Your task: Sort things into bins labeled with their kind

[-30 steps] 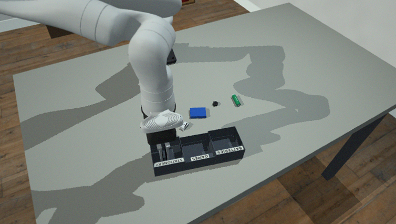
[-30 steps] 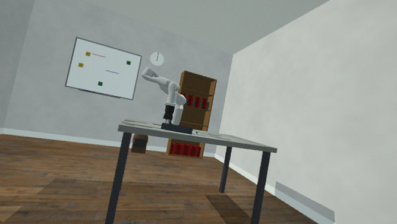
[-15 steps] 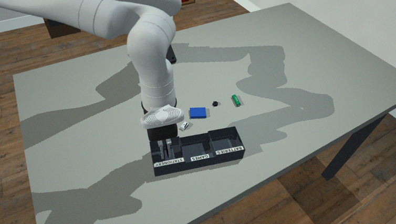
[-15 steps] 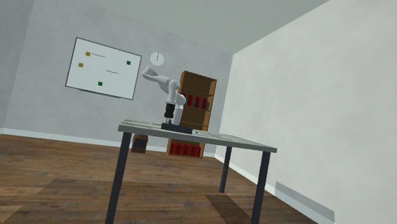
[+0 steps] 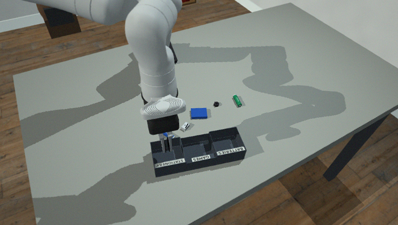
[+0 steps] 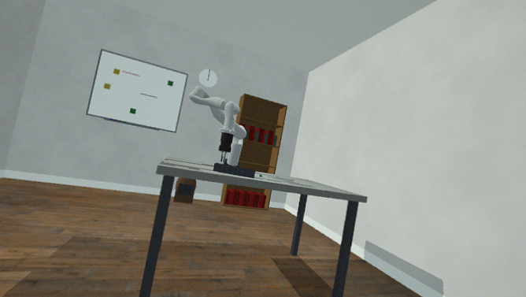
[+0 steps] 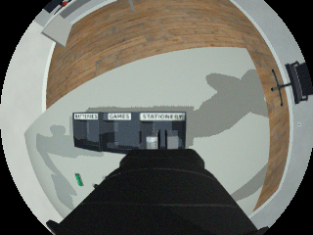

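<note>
Tool: we have the tool (image 5: 166, 151) (image 6: 223, 160) (image 7: 162, 136) slightly open, pointing down over the STATIONERY bin, with a narrow gap between its fingers.
STATIONERY bin: we see this bin (image 5: 171, 170) (image 7: 147, 127) at one end of the joined row, its label along the upper edge of the wall.
GAMES bin: we find this bin (image 5: 202, 164) (image 7: 119, 128) in the middle of the row.
BATTERIES bin: we have this bin (image 5: 231, 157) (image 7: 87, 133) at the other end; all three dark bins stand on the desk (image 5: 321, 63) (image 6: 205, 177) (image 7: 235, 127).
Green cylinder: we see the green cylinder (image 5: 237, 100) (image 6: 260, 175) (image 7: 78, 179) lying on its side on the desk, outside the bins.
Small black piece: we find this piece (image 5: 216, 103) (image 7: 95, 185) on the desk between the green cylinder and the blue block.
Blue block: we have the flat blue block (image 5: 198, 113) lying on the desk, near the row.
White piece: we see a small white piece (image 5: 185, 126) with a dark mark, on the desk near the bins.
Blue item: we glimpse another blue item (image 5: 165, 134) behind the fingers in the top view, mostly hidden; we cannot tell its shape.
</note>
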Action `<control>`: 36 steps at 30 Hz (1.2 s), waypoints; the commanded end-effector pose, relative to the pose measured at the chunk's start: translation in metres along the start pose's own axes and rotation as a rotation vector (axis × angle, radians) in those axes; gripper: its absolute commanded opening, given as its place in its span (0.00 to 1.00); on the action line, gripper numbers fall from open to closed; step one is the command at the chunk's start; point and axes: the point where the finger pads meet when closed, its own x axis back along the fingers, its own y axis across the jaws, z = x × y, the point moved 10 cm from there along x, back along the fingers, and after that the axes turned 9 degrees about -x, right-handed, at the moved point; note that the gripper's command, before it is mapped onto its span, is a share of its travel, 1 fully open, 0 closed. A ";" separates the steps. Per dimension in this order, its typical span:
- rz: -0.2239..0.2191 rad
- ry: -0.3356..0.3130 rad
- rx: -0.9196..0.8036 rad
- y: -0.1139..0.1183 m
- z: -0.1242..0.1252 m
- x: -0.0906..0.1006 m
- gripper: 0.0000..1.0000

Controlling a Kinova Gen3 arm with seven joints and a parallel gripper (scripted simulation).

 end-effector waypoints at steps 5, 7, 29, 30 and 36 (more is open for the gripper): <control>-0.016 0.000 -0.001 0.005 0.001 0.016 0.31; -0.018 0.000 -0.003 0.005 0.001 0.016 0.31; -0.008 0.000 -0.012 -0.081 -0.011 0.013 0.31; -0.008 0.001 -0.012 -0.081 -0.010 0.013 0.31; -0.011 0.005 -0.008 -0.080 -0.010 0.014 0.31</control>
